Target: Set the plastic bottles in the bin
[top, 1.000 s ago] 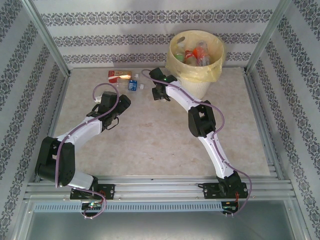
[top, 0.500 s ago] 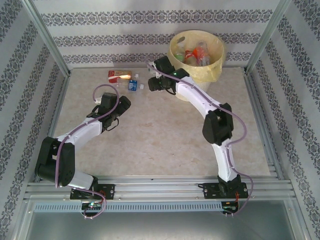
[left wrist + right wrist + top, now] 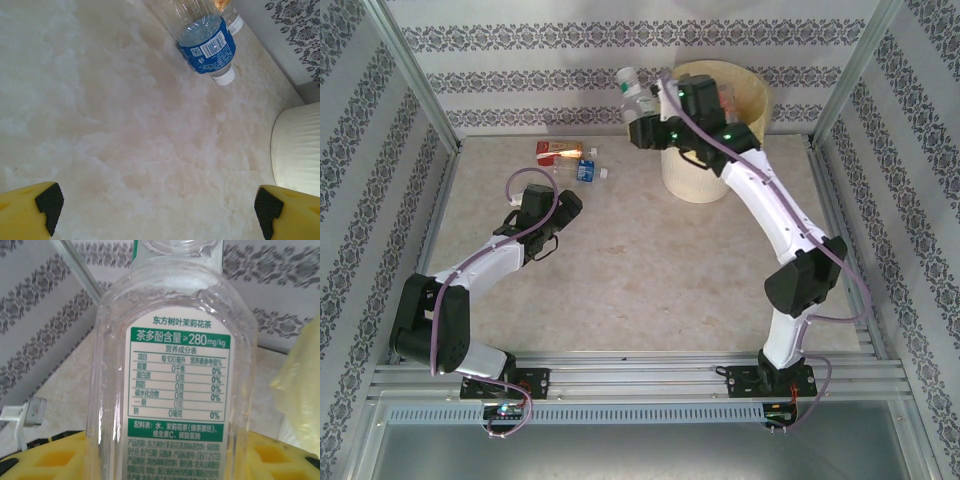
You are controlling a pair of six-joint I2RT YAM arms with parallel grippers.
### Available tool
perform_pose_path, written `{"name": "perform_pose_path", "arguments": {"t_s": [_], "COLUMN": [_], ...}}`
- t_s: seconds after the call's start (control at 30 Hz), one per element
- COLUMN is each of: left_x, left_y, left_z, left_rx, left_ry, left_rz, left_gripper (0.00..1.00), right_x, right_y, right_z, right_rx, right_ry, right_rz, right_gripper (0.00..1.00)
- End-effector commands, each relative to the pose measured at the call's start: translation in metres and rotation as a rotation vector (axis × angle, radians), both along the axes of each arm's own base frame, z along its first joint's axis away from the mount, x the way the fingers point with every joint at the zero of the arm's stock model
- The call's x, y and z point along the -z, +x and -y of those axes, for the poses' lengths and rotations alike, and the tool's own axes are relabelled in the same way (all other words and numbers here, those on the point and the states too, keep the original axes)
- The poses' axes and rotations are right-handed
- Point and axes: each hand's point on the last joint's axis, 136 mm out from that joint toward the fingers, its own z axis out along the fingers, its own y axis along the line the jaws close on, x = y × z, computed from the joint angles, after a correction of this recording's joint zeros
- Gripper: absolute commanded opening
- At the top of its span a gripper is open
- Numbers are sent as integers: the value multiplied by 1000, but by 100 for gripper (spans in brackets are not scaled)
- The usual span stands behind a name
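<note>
up at the bin's [image 3: 700,180] left rim, right gripper [image 3: 167,455] is clamped partway shut on a clear green-label bottle [image 3: 175,365], which is lifted off the table [image 3: 650,270] just beside the rim. left gripper [image 3: 157,207] sits low over the table, jaws wide apart, holding nothing. blue-label bottle [image 3: 206,44] and red-label bottle [image 3: 557,151] lie by the back wall, left of the bin.

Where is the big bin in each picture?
Top: bin at the back, right of the middle.
Left wrist: bin, its white side, at the right edge.
Right wrist: bin, its yellow bag, at the right edge, beside the bottle.
Shared: the patterned wall.
</note>
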Motion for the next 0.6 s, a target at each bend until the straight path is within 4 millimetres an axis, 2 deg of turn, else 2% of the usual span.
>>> {"name": "perform_pose_path", "arguments": {"t_s": [0.0,0.17,0.33,0.57], "left_x": [-14,-15,-16,-16], "left_y": [4,5,6,5], "left_z": [-7,-6,-6,-7], "left_rx": [-24,-13,-14,-13], "left_ry": [-7,2,5,12], "left_rz": [42,47,47,39], "left_gripper": [99,99,99,99], "right_x": [-42,-50,-30,-7], "right_y": [6,31,59,82], "right_z": [28,77,129,154], "right_rx": [31,172,385,487], "right_ry": [104,110,62,-1], "right_rz": [55,44,-35,-70], "right_gripper": [47,48,52,62]}}
